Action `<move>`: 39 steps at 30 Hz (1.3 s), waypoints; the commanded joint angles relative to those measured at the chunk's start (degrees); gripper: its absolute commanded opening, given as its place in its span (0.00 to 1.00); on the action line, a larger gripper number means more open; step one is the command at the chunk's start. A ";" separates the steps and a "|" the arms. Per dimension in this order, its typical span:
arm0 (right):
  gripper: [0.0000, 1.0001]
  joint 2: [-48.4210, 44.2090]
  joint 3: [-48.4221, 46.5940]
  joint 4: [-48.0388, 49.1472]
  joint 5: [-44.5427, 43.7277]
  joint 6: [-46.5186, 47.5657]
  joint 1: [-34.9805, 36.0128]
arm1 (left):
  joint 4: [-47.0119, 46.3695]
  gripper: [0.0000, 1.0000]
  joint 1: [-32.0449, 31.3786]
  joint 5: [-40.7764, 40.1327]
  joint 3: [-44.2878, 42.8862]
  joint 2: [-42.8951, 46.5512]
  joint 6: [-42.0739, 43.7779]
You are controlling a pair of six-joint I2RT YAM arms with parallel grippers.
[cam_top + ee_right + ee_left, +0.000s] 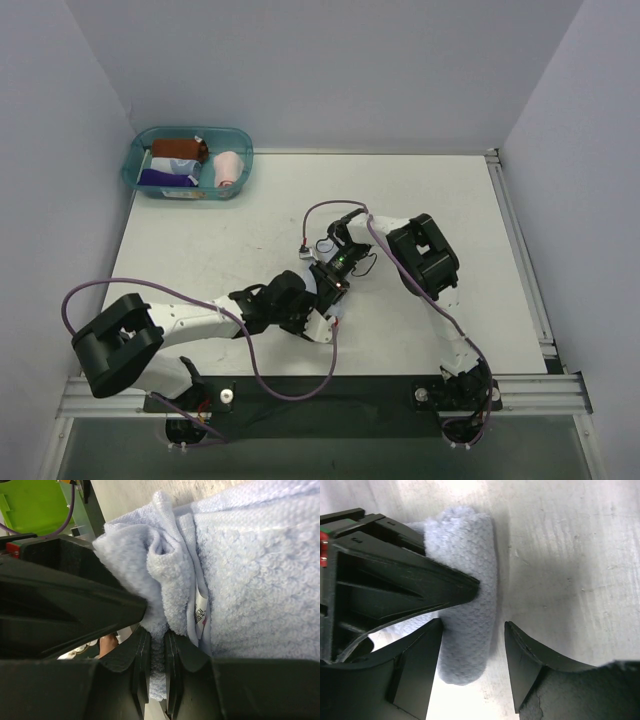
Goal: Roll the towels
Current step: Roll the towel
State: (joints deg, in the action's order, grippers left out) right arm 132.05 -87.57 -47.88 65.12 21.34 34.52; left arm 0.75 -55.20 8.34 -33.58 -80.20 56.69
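The light blue towel (470, 575) lies mid-table as a stubby roll. My left gripper (474, 630) is open and straddles its near end: one finger (417, 665) touches the roll, the other (525, 660) stands clear of it. My right gripper (157, 672) is shut on a fold of the same towel (250, 580), next to its white tag (201, 612). From above, both grippers (318, 303) (336, 276) meet over the towel and hide nearly all of it. The pale pink towel (229, 168) lies rolled in the tub.
A teal plastic tub (240, 140) stands at the table's far left corner with several other rolled cloths, among them a brown one (180, 149) and a purple one (160, 178). Purple cables loop round both arms. A rail (525, 265) runs along the table's right edge.
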 commanded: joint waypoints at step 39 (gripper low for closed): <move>0.40 -23.13 -2.79 -2.22 -12.56 0.01 -22.28 | 42.38 0.00 7.98 19.69 -25.11 -20.24 -5.18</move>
State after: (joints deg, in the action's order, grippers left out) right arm 118.78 -91.46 -47.31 53.84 20.69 15.97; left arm 29.19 -50.09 21.91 -55.61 -95.07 53.93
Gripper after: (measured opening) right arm 0.401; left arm 0.302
